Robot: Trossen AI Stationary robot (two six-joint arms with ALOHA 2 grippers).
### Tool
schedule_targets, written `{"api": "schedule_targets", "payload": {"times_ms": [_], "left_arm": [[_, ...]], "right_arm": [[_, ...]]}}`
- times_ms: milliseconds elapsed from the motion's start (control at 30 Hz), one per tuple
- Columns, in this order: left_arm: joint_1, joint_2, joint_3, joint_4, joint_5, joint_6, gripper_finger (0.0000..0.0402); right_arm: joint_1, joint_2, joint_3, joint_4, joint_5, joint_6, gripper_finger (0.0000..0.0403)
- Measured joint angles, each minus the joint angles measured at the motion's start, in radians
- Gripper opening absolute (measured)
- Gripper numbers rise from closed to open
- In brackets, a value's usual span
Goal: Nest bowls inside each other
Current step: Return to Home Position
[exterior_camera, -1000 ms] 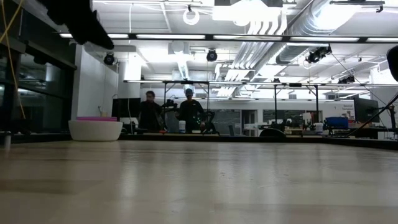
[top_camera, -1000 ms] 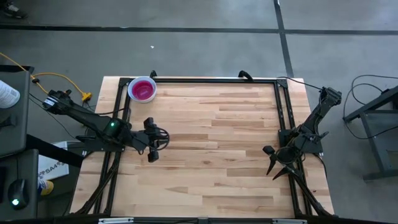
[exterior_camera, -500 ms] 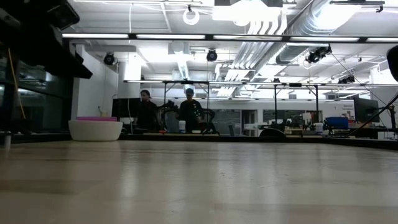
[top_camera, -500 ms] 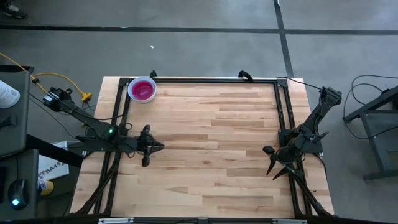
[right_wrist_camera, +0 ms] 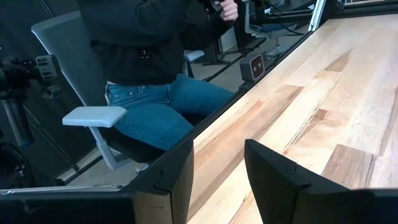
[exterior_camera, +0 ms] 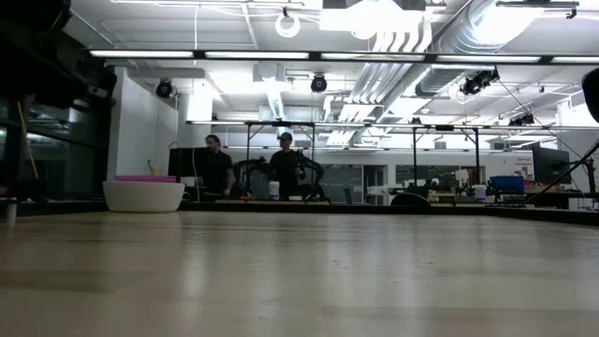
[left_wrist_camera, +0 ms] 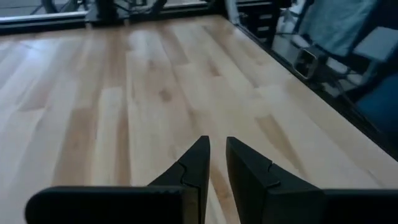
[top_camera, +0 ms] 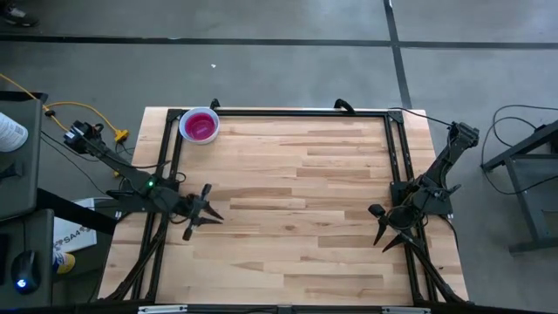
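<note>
Magenta round bowl sits stacked in a white one on pale plank table; both pincers empty, fingers parted

You look straight down on the whole bench; low, level across it; both share the far-corner bowls. Wrist cameras skim bench planks closely.

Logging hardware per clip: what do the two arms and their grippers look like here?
Both arms are dark, slim, jointed links. The left arm shows a small green light near mid-length, and a yellow cable runs by its base. Its gripper has two black, wedge-shaped fingers tapering to points. The right arm is likewise black; its gripper has the same black, wedge-shaped fingers. No markings are readable.
</note>
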Motion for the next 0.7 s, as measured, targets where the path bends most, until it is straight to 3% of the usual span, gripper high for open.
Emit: {"api": "schedule_targets", "payload": {"times_ms": [433, 700], "left_arm": [[0.001, -0.152, -0.125, 0.016, 0.020, -0.002, 0.0054], [0.002, -0.258, -0.141, -0.051, 0.021, -0.002, 0.0054]], "right_arm": [[0.000, 0.000, 0.000, 0.000, 0.000, 0.000, 0.0136], [0.000, 0.000, 0.000, 0.000, 0.000, 0.000, 0.0136]]}}
